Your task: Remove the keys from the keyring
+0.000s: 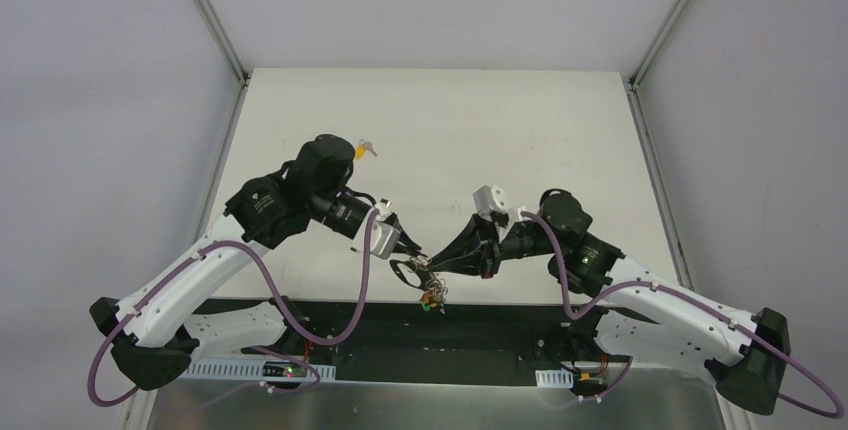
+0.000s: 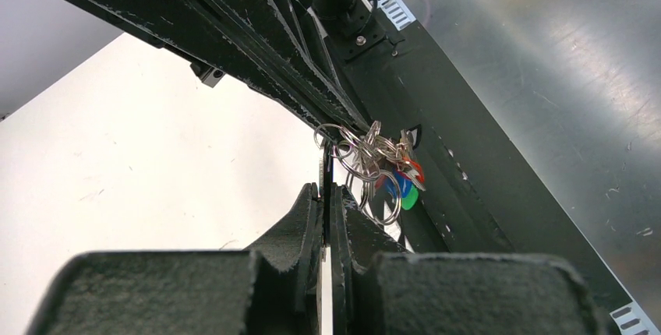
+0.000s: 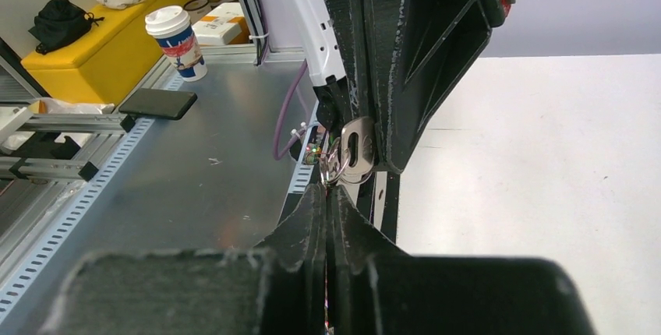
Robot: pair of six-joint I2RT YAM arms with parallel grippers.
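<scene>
**Q:** What is the state of the left hand?
**A:** Its fingers are pressed together. They pinch a thin dark edge that rises from between them toward the keyring. Which part of the keyring that edge belongs to cannot be told.

**Q:** And the right hand?
**A:** It is likewise pressed together, with its tips closed on wire loops of the keyring. In the left wrist view it enters from the upper left and meets the same tangle of rings. A silver slotted piece sits just above its tips, against the left hand's fingers.

**Q:** Where is the keyring?
**A:** It is suspended between the two hands, which meet tip to tip over the near edge of the tabletop. The keys, with blue, red and green heads, hang beneath the rings. A dark strap loops down on the left hand's side.

**Q:** What lies farther out?
**A:** A yellow-headed key lies alone on the tabletop. It is just beside the left arm's wrist and well apart from the bundle. In the right wrist view a metal surface lies beyond the tabletop. It carries a paper cup and a flat dark slab. Behind them a black bag rests on a yellow box.
</scene>
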